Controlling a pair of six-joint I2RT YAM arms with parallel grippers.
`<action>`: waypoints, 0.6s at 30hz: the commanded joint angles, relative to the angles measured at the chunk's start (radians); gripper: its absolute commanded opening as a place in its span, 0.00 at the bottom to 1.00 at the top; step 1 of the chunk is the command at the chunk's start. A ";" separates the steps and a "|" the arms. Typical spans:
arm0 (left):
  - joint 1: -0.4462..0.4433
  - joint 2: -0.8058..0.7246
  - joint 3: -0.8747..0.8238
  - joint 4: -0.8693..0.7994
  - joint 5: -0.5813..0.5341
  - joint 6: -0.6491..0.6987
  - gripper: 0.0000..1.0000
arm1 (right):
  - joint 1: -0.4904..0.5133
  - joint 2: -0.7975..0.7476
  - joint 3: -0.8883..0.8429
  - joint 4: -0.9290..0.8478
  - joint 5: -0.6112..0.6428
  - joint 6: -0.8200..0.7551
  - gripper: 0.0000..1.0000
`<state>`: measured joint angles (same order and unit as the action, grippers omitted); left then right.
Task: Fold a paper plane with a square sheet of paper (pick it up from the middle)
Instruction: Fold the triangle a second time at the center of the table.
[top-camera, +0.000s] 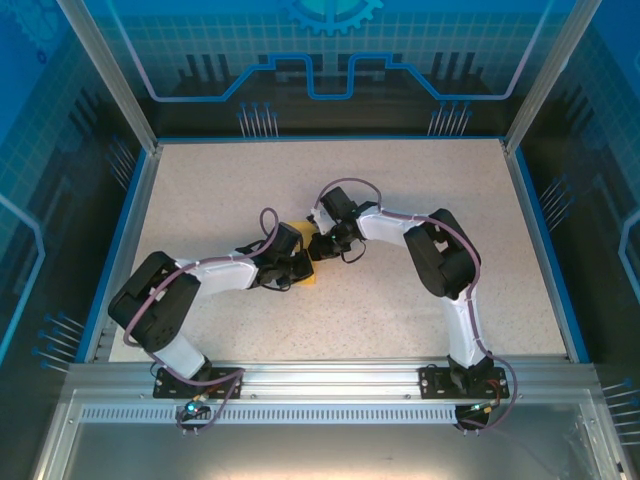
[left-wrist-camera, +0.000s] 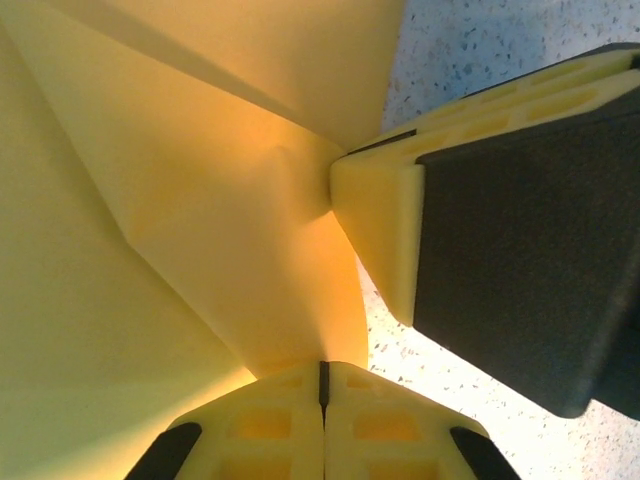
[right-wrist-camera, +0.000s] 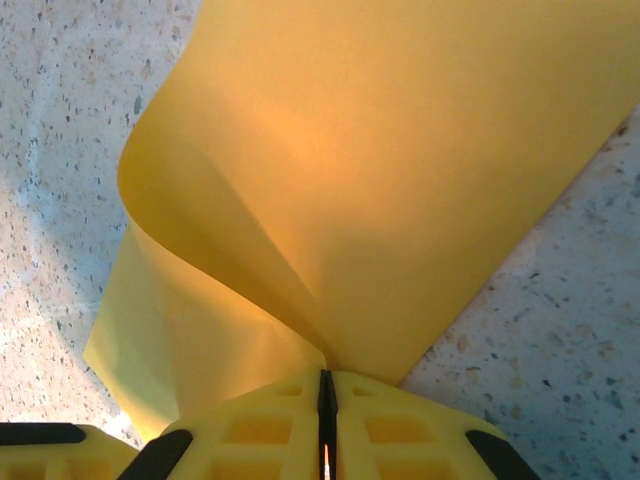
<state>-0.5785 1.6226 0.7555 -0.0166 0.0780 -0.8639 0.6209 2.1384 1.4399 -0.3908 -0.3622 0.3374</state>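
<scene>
speckled surface (top-camera: 400, 300); left tool (left-wrist-camera: 322, 380) and right tool (right-wrist-camera: 325, 385) pinch the square sheet of paper (right-wrist-camera: 400, 150); opposed pulls may tear it.

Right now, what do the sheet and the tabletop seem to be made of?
The sheet: thin matte orange-yellow paper, judging by its soft curl and sharp creases. The tabletop: a hard, pale, dark-speckled surface, perhaps stone-look laminate.

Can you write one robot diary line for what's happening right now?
paper: creased and curled | left pincer: shut on paper | right pincer: shut on paper | pincers: close together
</scene>
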 joint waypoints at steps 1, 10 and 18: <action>0.004 0.020 -0.006 0.015 0.025 -0.001 0.08 | -0.015 0.046 -0.012 -0.022 0.003 0.011 0.11; 0.003 0.030 -0.010 0.029 0.041 -0.003 0.08 | -0.016 0.051 -0.010 -0.023 -0.001 0.015 0.11; 0.004 0.046 -0.006 0.044 0.057 -0.004 0.08 | -0.016 0.055 -0.009 -0.024 -0.001 0.016 0.11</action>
<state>-0.5785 1.6531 0.7551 0.0109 0.1097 -0.8654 0.6144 2.1437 1.4399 -0.3882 -0.3790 0.3439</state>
